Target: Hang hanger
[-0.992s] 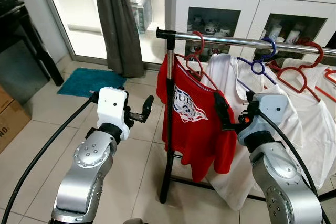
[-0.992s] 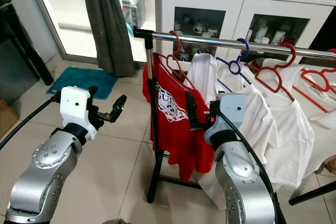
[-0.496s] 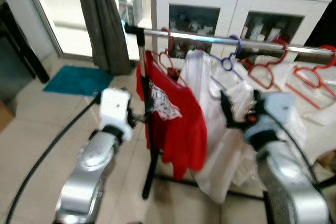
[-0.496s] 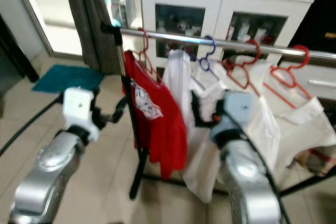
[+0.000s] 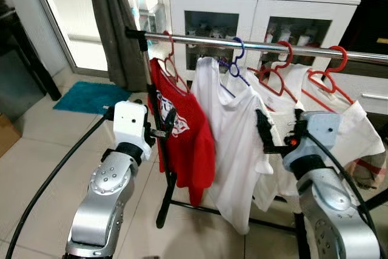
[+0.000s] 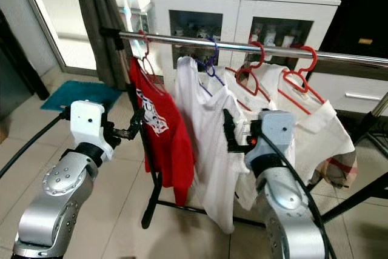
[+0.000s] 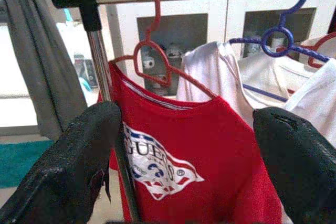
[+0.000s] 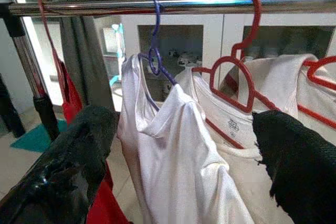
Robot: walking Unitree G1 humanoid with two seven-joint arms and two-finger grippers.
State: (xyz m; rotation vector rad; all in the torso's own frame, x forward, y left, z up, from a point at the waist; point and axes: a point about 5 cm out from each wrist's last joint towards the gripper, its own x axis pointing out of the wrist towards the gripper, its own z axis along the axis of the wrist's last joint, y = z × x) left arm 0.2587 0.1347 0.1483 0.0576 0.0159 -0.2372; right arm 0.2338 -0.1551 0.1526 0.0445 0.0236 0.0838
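The red shirt [image 7: 194,145] reads "GUESS", partly hidden; its red hanger [image 7: 152,51] hooks over the level rail [image 5: 254,43]. Both the left gripper [image 5: 168,127] and right gripper [image 5: 265,133] have empty jaws apart.

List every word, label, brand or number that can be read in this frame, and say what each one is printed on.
"GUE..." in dark letters, cut off by the rack's upright pole: on the chest print of the red T-shirt that hangs on a red plastic hanger.
Small neck label inside the collar of a white T-shirt on a red hanger: too small to read.
Items behind the glass doors of the white cabinet: too blurred to read.
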